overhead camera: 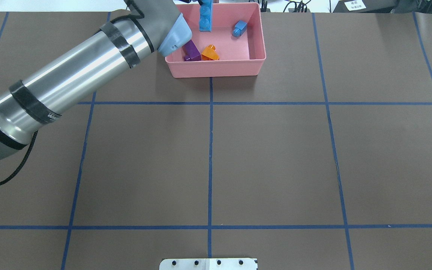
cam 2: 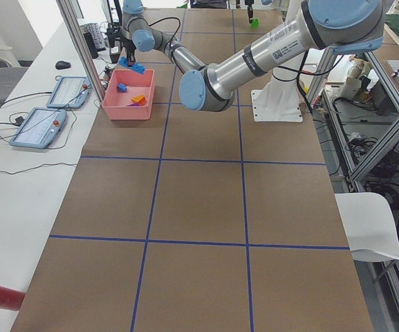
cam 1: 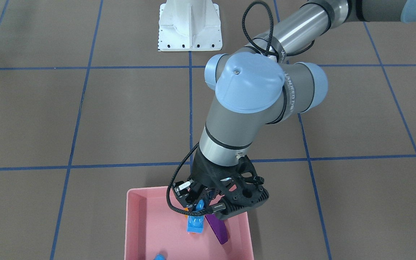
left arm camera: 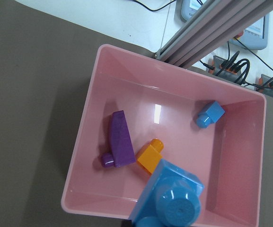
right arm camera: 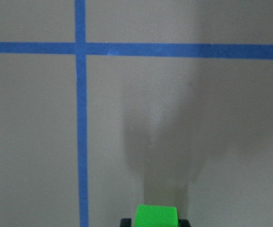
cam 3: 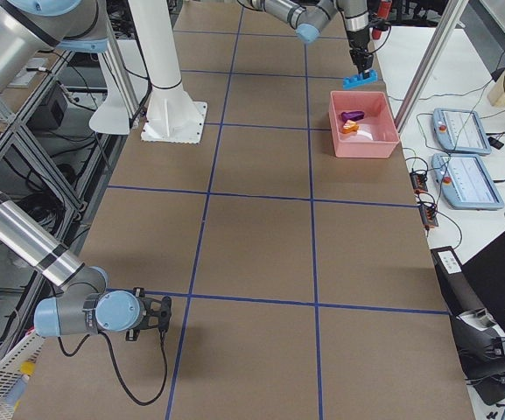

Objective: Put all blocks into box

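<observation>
The pink box [overhead camera: 256, 41] is a shallow, smooth plastic tray with rounded corners and a glossy floor that throws back a white glare. It stands on the matte brown desk [overhead camera: 276, 157], which is ruled into squares by blue tape [overhead camera: 210, 157].

3 glossy bricks lie in the box. The purple sloped brick [left arm camera: 119, 140] is a wedge with 1 round stud at its thick end. The orange sloped brick [left arm camera: 150, 156] is set against its side. The small blue 1-stud brick [left arm camera: 210, 113] lies well apart from both, near the opposite wall.

The long blue 4-stud brick [cam 1: 196, 224] is pinched by its middle, roughly level, by the left claw [cam 1: 198, 208] and is held over the box, above the orange one. In the front view most of the orange brick is hidden behind it, and the left claw's fingertips are lost among the black frame and cable. In the overhead view the brick's upper part is cut off by the frame edge.

Away from the box, the right claw [right arm camera: 154, 222] is closed on the green brick [right arm camera: 156, 215]. Only a flat bright green face is seen, flanked by 2 black tips at the bottom edge of the wrist view. Its studs cannot be made out, and a soft forked shadow is cast on the desk beyond it.
</observation>
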Controlling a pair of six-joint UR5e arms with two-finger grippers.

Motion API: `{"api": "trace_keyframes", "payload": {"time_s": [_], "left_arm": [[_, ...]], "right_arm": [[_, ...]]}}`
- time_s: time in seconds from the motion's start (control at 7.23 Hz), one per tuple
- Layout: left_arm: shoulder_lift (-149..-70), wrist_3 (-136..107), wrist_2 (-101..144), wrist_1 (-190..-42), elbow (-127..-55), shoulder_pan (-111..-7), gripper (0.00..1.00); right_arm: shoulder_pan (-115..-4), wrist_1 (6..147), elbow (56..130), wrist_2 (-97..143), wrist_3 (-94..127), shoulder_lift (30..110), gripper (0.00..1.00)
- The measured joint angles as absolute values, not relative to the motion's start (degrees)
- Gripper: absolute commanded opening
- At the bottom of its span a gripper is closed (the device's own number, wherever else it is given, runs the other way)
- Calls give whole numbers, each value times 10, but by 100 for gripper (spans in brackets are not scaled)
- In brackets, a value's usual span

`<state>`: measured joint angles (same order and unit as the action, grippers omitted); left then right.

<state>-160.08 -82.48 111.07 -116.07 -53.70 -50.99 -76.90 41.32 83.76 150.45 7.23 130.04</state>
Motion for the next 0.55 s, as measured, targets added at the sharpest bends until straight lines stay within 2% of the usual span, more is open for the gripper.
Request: {"api": "trace_keyframes", "payload": {"time_s": [0.14, 0.28, 0.41, 0.55], "left_arm": [[-1605, -831, 1073, -1200, -506, -494, 32], [-1607, -833, 1044, -1227, -485, -482, 92], [-1607, -833, 1027, -1242, -473, -472, 100], [-1607, -833, 1019, -1249, -469, -464, 100]], "right_arm": [[-768, 417, 843, 1520, 74, 1296, 0], [-769, 436, 861, 1528, 76, 1290, 0], [-775, 484, 901, 1532, 78, 1285, 0], [-786, 548, 953, 1532, 79, 1278, 0]]}}
